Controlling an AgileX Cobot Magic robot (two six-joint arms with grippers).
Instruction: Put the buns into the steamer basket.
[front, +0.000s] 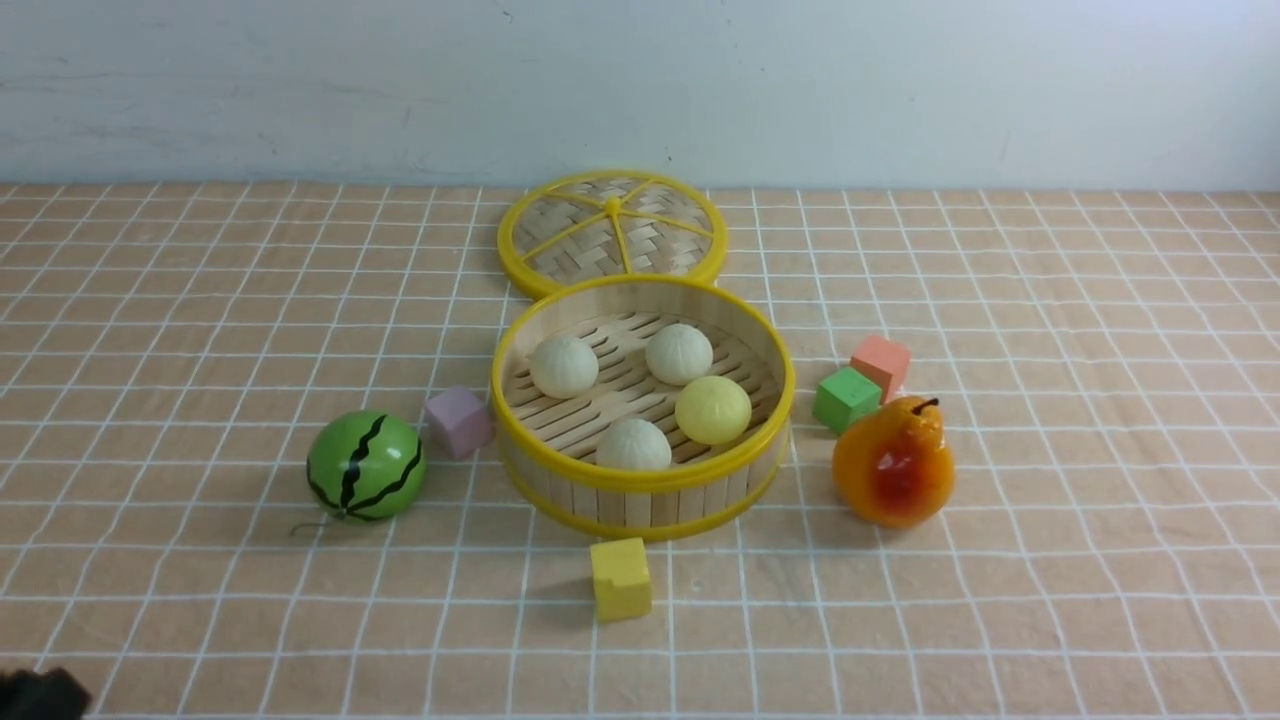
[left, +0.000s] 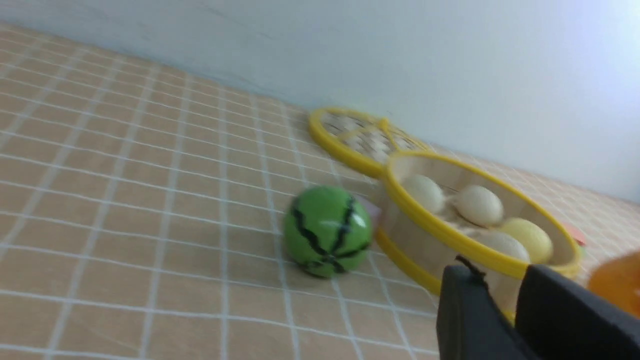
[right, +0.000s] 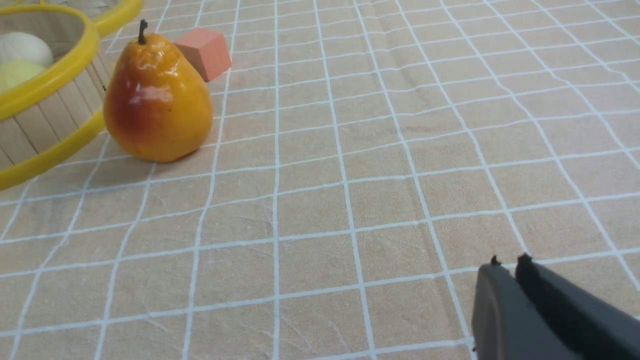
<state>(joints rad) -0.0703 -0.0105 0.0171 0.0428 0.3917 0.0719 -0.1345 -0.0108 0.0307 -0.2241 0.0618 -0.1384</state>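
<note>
Resting inside the round bamboo steamer basket (front: 642, 478) mid-desk are four small round buns (front: 563, 366); both the left gripper (left: 502, 295) and right gripper (right: 507, 267) are seen empty, slightly parted.

No text, label, brand, number or sign can be read in any of the three views.
</note>
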